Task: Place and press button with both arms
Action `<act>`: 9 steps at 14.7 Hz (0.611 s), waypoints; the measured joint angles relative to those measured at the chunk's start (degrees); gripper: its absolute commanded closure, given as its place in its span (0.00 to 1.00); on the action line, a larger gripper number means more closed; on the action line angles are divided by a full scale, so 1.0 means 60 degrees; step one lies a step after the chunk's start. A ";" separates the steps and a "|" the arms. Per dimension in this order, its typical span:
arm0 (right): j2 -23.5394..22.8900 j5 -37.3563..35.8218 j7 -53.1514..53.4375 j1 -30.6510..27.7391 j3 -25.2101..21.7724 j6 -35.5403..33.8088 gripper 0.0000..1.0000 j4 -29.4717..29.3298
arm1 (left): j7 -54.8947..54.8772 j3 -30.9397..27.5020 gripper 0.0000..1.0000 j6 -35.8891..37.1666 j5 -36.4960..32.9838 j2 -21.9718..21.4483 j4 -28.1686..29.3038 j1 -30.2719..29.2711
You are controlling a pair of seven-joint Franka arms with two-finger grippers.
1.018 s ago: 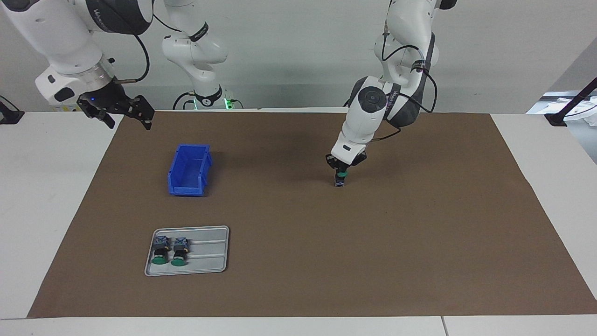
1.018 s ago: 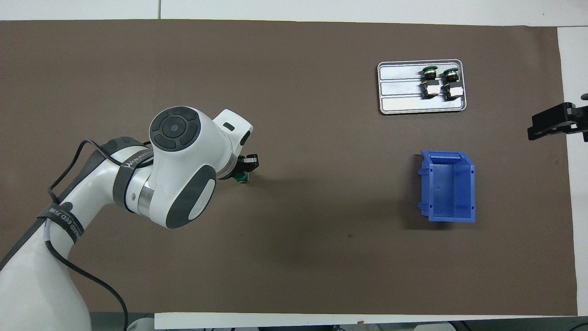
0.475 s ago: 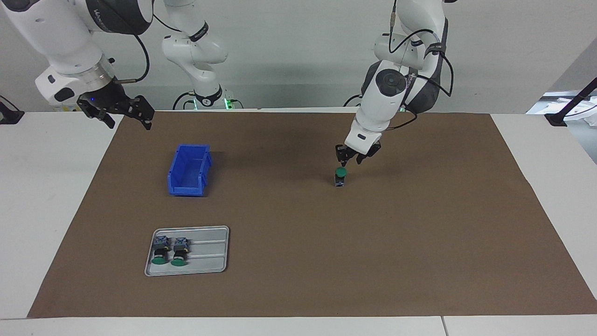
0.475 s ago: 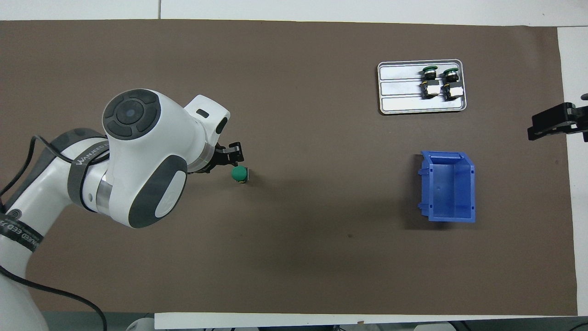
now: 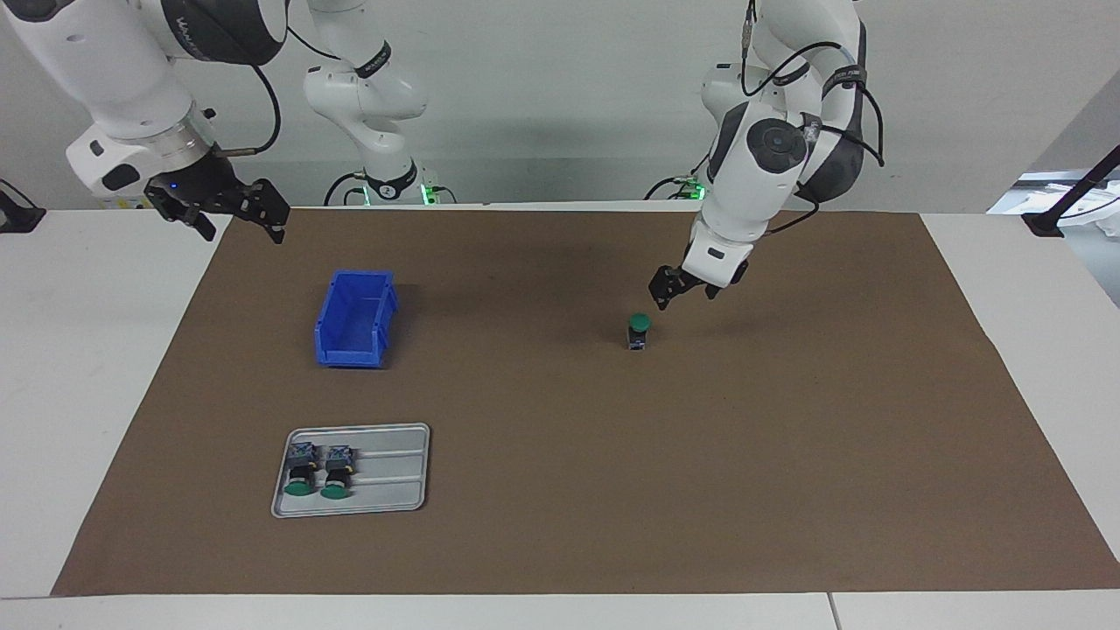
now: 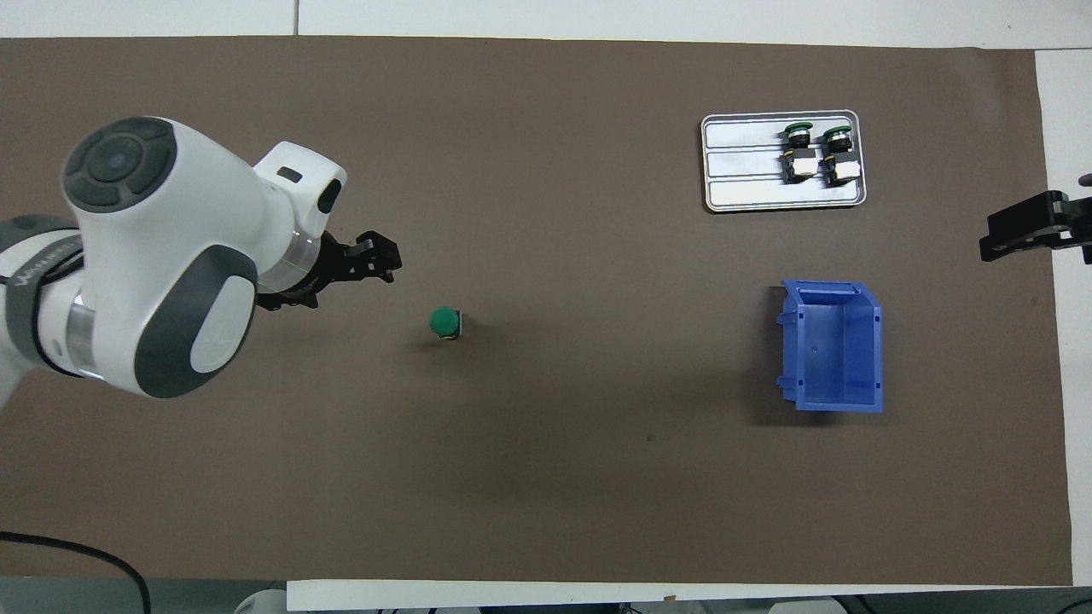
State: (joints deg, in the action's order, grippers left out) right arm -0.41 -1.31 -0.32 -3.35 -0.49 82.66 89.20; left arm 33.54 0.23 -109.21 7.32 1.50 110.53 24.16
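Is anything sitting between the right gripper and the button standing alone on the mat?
One thing does: the blue bin lies roughly between the right gripper, which waits over the mat's edge at its own end, and the upright button. The raised left gripper hangs empty beside the button, toward the left arm's end.

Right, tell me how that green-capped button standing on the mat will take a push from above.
The button stands upright on a narrow base, cap up, so an off-centre press could probably tip it. It looks rigid, likely light. The left gripper hangs open beside it, touching nothing.
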 measured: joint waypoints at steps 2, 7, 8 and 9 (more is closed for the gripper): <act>0.0019 0.0001 -0.0001 0.0001 0.0025 -0.0189 0.01 0.0000 | -0.0813 -0.0021 0.00 0.0348 -0.0148 -0.0251 -0.0026 -0.0621; 0.0048 0.0014 -0.0014 0.0032 0.0081 -0.0248 0.01 0.0020 | -0.3025 -0.0065 0.00 0.1651 -0.0575 -0.0579 -0.0510 -0.2056; 0.0050 0.0038 -0.0017 0.0160 0.0099 -0.0216 0.01 0.0021 | -0.3370 -0.0070 0.00 0.1980 -0.0581 -0.0591 -0.0715 -0.2326; 0.0052 0.0060 -0.0017 0.0410 0.0112 -0.0125 0.01 0.0020 | -0.3601 -0.0075 0.00 0.2250 -0.0585 -0.0597 -0.0913 -0.2560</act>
State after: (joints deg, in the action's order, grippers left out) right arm -0.10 -0.95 -0.42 -0.89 0.18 81.91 89.32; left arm 11.93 -0.22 -95.71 3.81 -2.08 105.05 8.80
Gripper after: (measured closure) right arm 0.004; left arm 0.000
